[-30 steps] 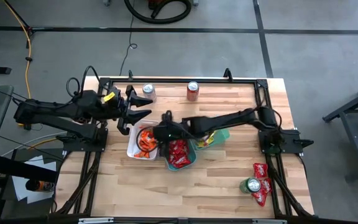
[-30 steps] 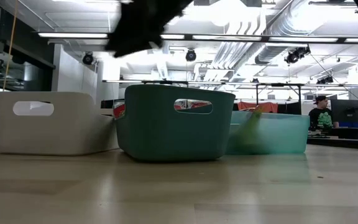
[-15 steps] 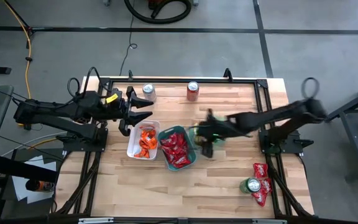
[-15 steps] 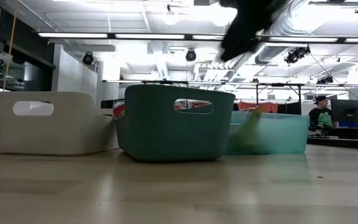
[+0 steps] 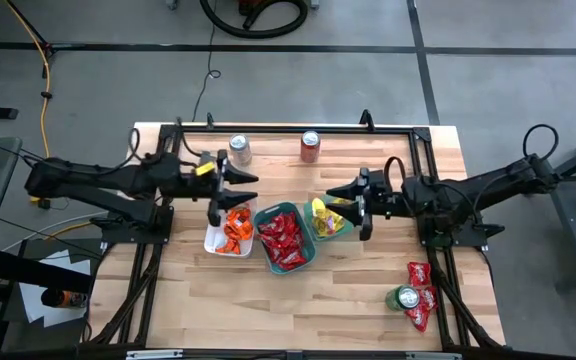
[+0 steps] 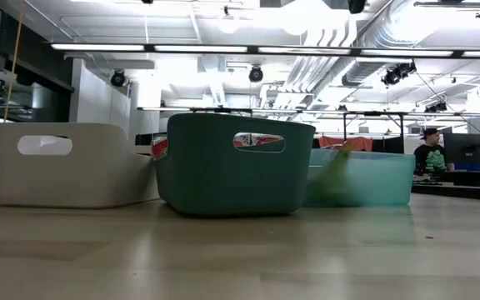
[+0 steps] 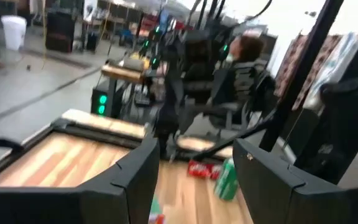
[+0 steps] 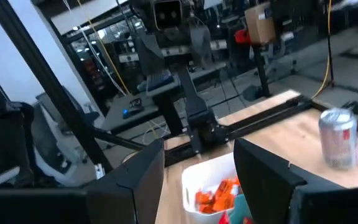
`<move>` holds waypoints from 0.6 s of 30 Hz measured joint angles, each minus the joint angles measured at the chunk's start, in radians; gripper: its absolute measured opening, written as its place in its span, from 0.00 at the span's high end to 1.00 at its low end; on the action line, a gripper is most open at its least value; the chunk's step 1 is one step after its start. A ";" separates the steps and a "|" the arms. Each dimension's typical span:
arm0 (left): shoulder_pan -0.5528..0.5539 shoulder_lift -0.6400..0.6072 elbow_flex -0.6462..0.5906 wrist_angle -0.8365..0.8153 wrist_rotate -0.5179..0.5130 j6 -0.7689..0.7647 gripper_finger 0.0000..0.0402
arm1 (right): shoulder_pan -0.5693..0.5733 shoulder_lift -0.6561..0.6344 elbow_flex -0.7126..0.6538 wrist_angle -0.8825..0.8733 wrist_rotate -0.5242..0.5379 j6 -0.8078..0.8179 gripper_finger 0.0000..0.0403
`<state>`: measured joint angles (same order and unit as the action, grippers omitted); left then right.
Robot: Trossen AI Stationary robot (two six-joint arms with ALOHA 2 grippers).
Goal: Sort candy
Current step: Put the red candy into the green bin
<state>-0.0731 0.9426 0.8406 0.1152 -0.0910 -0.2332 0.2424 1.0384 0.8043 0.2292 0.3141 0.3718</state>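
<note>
Three trays stand side by side mid-table. The white tray [image 5: 211,240] holds orange candy [image 5: 234,226], the teal tray [image 5: 310,256] red candy [image 5: 284,238], and the light green tray [image 5: 313,231] yellow candy [image 5: 326,218]. More red candy [image 5: 420,292] lies loose by the near right corner. My left gripper [image 5: 230,190] hangs open over the white tray's far end. My right gripper [image 5: 356,206] hangs open above the light green tray's right side. Both wrist views show the fingers spread with nothing between them: left gripper [image 7: 194,149], right gripper [image 8: 197,149].
A silver can [image 5: 239,148] and a red can [image 5: 310,145] stand near the far edge. A green can [image 5: 404,297] stands among the loose red candy. The low view shows the white tray [image 6: 73,164], teal tray [image 6: 233,164] and light green tray [image 6: 361,177]. A person sits in the room behind.
My right gripper has swung from over the teal tray toward the table's right, now hanging above the light green tray; it has risen out of the low view. My left gripper has shifted a little toward the right, nearer the white tray. The trays have stayed put.
</note>
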 joint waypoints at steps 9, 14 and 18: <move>0.000 0.042 0.000 0.009 -0.006 0.000 0.53 | 0.000 0.001 0.000 -0.015 -0.001 -0.033 0.53; 0.001 0.042 0.000 0.013 -0.007 -0.001 0.53 | 0.000 -0.018 0.000 -0.139 -0.026 0.149 0.53; 0.001 0.042 0.000 0.064 -0.007 -0.024 0.53 | -0.006 -0.070 0.000 -0.554 -0.150 0.481 0.53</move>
<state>-0.0723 0.9844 0.8406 0.1797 -0.0978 -0.2576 0.2367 0.9686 0.8047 -0.3245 0.1642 0.8532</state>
